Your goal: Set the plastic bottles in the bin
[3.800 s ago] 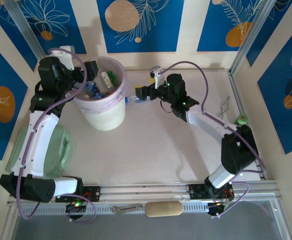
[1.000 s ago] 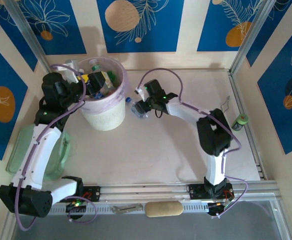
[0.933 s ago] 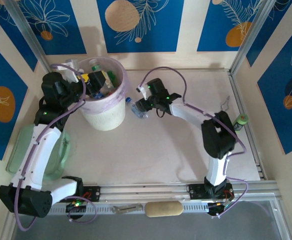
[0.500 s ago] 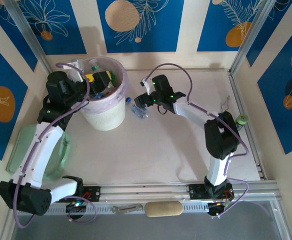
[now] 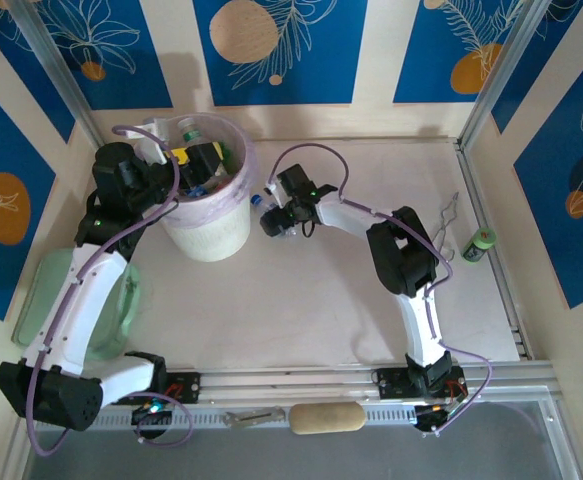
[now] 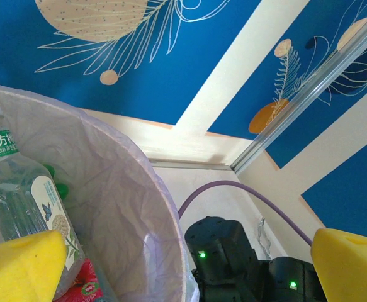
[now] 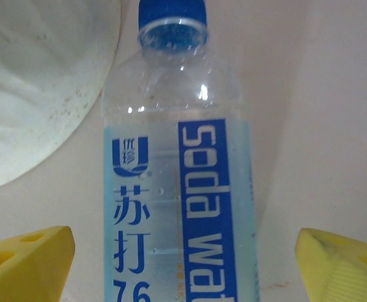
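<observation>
The right gripper (image 7: 183,259) has come lower and now stands wide open, empty, astride the soda water bottle (image 7: 177,189) lying on the counter (image 5: 321,300) just right of the bin (image 5: 211,235), so closing seems next.

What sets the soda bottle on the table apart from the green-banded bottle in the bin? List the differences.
Place: the soda bottle lies on the table beside the bin; the green-banded bottle sits inside the bin.
Label: the soda bottle's is blue, reading "soda water"; the green-banded bottle's is white with a butterfly.
Cap: the soda bottle's blue cap shows; the green-banded bottle's is whitish.
Both are clear plastic.
</observation>
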Motion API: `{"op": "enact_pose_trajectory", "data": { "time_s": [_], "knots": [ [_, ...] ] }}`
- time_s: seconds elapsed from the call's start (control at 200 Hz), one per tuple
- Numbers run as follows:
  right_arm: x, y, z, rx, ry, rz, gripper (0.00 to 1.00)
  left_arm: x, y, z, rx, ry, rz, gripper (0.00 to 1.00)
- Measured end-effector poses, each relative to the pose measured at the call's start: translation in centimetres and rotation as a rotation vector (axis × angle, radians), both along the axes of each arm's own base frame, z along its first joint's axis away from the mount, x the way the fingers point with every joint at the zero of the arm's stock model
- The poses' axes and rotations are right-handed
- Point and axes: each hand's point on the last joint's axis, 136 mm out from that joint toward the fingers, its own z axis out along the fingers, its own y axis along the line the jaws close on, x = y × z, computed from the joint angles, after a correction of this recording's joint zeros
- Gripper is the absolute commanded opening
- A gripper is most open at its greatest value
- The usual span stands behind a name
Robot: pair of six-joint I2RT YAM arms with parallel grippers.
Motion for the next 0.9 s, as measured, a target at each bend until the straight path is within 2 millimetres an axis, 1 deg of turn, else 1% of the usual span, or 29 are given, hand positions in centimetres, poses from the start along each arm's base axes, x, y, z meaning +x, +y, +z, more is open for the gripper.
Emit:
{"op": "enact_pose_trajectory", "data": {
  "time_s": [0.16, 0.22, 0.34, 0.52, 0.58, 0.66, 0.73, 0.79, 0.83, 0.9],
  "knots": [
    [-0.2, 0.1, -1.1, -0.029, 0.017, 0.017, 0.88, 0.0, 0.0, 0.0, 0.0, 0.0, 0.0, 1.0],
    [-0.2, 0.0, -1.5, -0.038, 0.021, 0.019, 0.85, 0.0, 0.0, 0.0, 0.0, 0.0, 0.0, 1.0],
    [-0.3, -0.1, -2.3, -0.052, 0.032, 0.026, 0.74, 0.0, 0.0, 0.0, 0.0, 0.0, 0.0, 1.0],
    [-0.2, 0.0, -2.6, -0.056, 0.033, 0.027, 0.51, 0.0, 0.0, 0.0, 0.0, 0.0, 0.0, 1.0],
    [0.0, 0.1, -2.5, -0.051, 0.026, 0.027, 0.48, 0.0, 0.0, 0.0, 0.0, 0.0, 0.0, 1.0],
    [0.2, 0.1, -2.2, -0.027, 0.011, 0.019, 0.48, 0.0, 0.0, 0.0, 0.0, 0.0, 0.0, 1.0],
    [-0.3, -0.3, -1.7, -0.005, 0.002, 0.01, 0.47, 0.0, 0.0, 0.0, -0.001, 0.0, 0.0, 1.0],
    [-0.9, -0.9, -0.6, 0.018, -0.011, 0.002, 0.47, 0.0, 0.0, 0.0, -0.001, 0.0, -0.001, 1.0],
    [-1.1, -1.2, 0.7, 0.04, -0.032, -0.006, 0.47, 0.0, 0.0, 0.1, -0.005, 0.001, -0.001, 1.0],
    [-1.3, -1.6, 3.9, 0.093, -0.095, -0.019, 0.47, 0.0, -0.3, 0.2, -0.016, 0.001, -0.005, 1.0]
  ]
}}
